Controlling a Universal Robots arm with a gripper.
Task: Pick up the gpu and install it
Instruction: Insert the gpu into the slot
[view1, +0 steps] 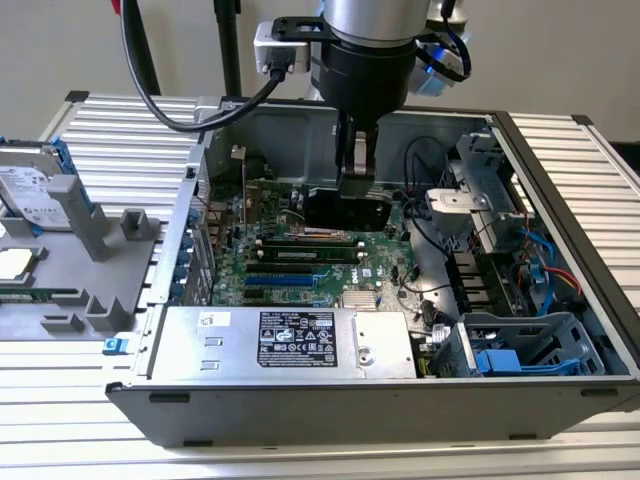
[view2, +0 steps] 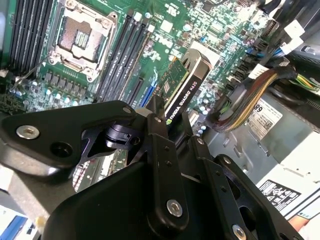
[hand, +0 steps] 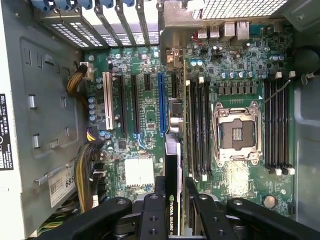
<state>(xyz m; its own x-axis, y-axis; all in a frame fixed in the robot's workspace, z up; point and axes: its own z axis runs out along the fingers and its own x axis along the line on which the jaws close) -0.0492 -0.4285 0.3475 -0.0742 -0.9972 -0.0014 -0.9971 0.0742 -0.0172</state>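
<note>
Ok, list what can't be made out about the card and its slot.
Bottom edge of the card, exterior view: behind its own black face, so seating is unclear.
Slot beneath it, first wrist view: covered by the card, seen edge-on.
Near end of the card, second wrist view: hidden by the tool gripping it.

**Gpu gripped on edge above the motherboard**

The gripper (hand: 175, 186) clamps the gpu (hand: 172, 160) by its two faces, with a black finger (hand: 152, 215) on each side. The card stands on edge over the green motherboard (hand: 240, 65), parallel to the expansion slots, between the blue slot (hand: 161, 100) and the nearest bank of black memory slots (hand: 199, 130). Past that bank sits the open CPU socket (hand: 235, 132). A white slot (hand: 107, 100) lies by the board's edge near the bundled cables (hand: 89, 185), and a pale square heatsink (hand: 139, 171) is close by. Whether the card is seated cannot be told.
</note>
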